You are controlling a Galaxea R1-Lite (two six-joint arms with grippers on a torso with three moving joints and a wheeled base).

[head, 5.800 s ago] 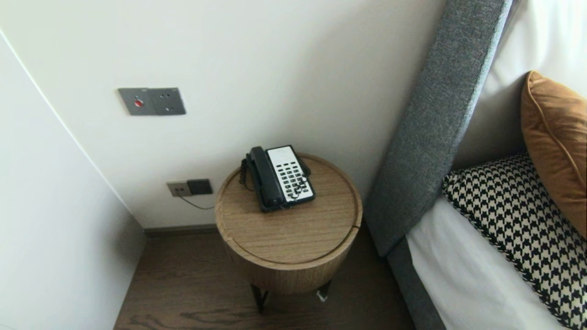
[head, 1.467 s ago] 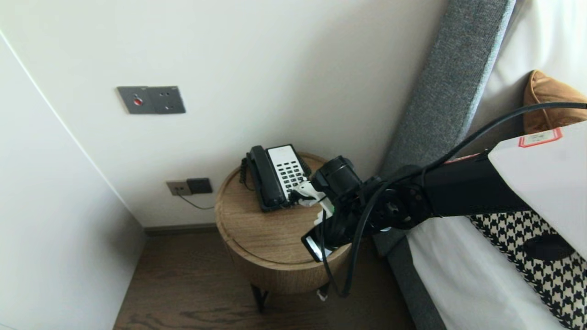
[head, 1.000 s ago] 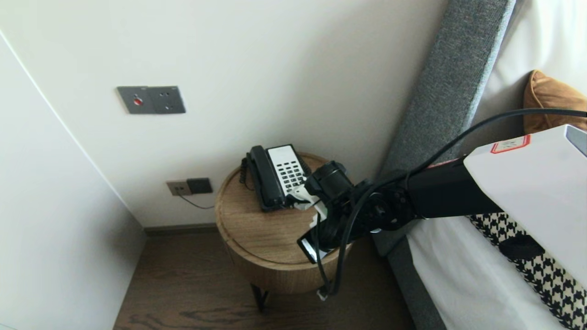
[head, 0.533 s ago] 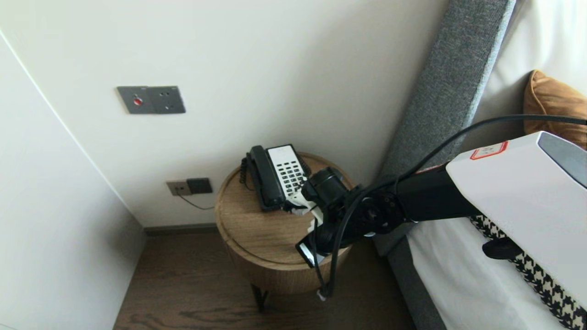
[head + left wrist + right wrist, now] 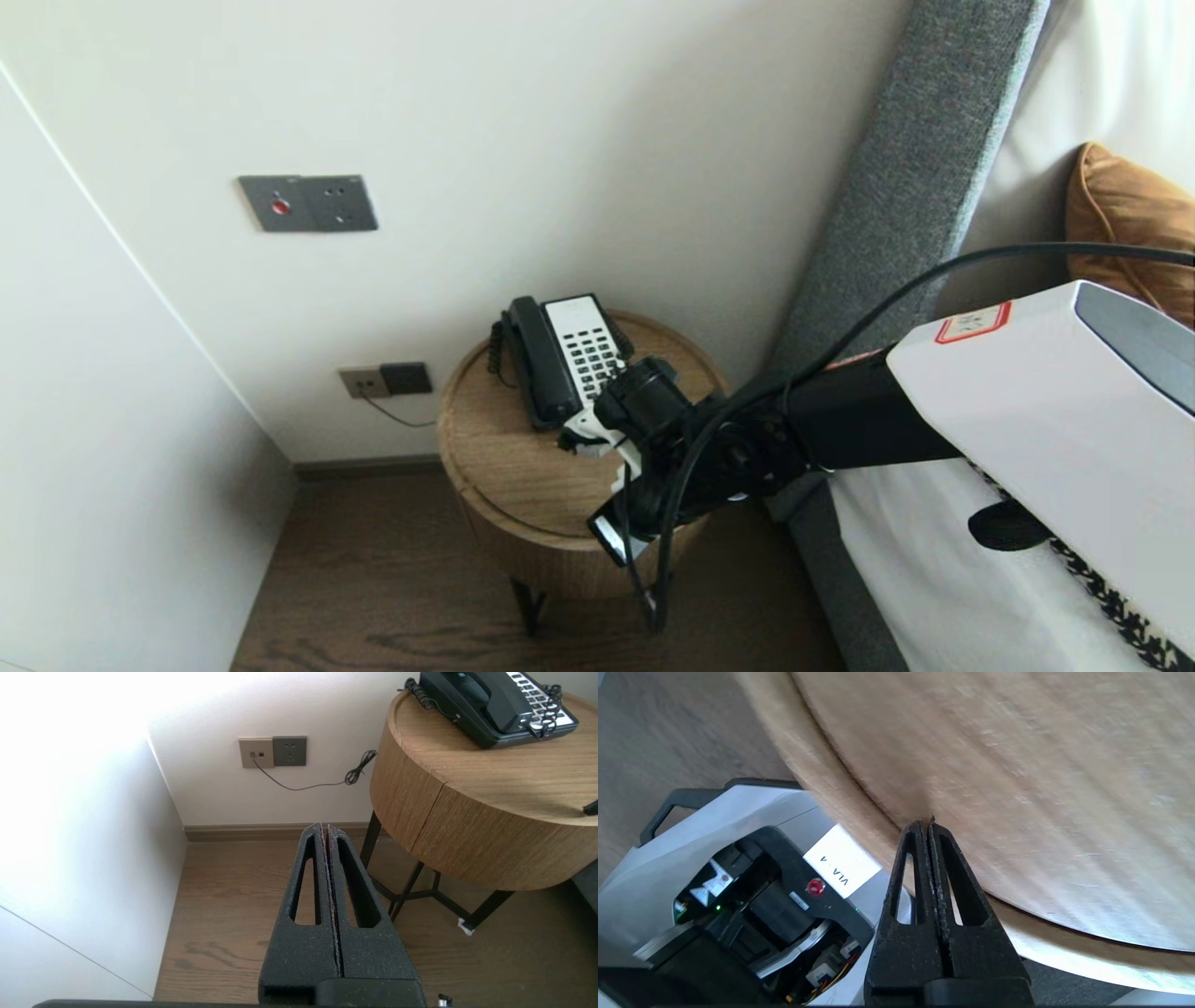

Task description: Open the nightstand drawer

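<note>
Right wrist view: right fingers [image 5: 903, 952] pressed together over table [image 5: 1017, 765] edge, robot base [image 5: 738, 812] below

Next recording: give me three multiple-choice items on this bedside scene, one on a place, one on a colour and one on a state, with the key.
1. Where on the round wooden side table does the telephone sit?
A. at the back, near the wall
B. at the front edge
C. hanging off the side

2. What colour is the handset?
A. white
B. black
C. red

3. How is the right gripper?
A. wide open
B. shut on the handset
C. shut and empty

Key:
1 A, the telephone lies on the wall side of the top.
2 B, the handset is black beside the white keypad.
3 C, the right wrist view shows it closed over bare wood, gripping nothing.
</note>
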